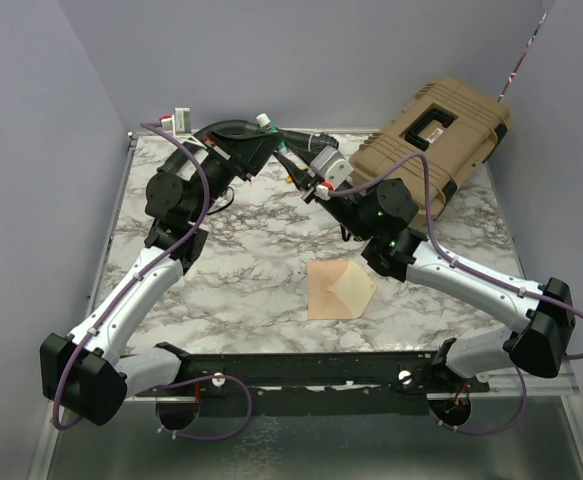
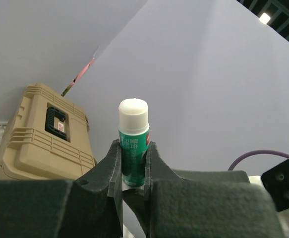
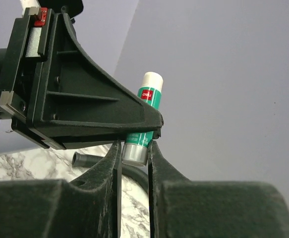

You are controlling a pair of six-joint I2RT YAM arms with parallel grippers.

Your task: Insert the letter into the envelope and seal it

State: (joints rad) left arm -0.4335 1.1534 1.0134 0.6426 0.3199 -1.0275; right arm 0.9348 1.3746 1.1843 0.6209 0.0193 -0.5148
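Observation:
The peach envelope [image 1: 328,291] lies flat on the marble table [image 1: 251,290] near the front middle. Its triangular flap [image 1: 357,287] is open to the right and shows pale cream. No separate letter sheet shows. Both grippers meet in the air at the back of the table, far from the envelope. My left gripper [image 2: 133,163] is shut on the green body of a glue stick [image 2: 133,134], whose white cap is on. My right gripper [image 3: 134,151] is closed round the same glue stick's [image 3: 146,104] grey base, just under the left gripper's fingers [image 3: 134,119].
A large tan hard case [image 1: 436,140] lies at the back right corner and also shows in the left wrist view [image 2: 40,134]. A black corrugated hose [image 3: 92,161] lies on the marble below the grippers. Grey walls close in the back and sides.

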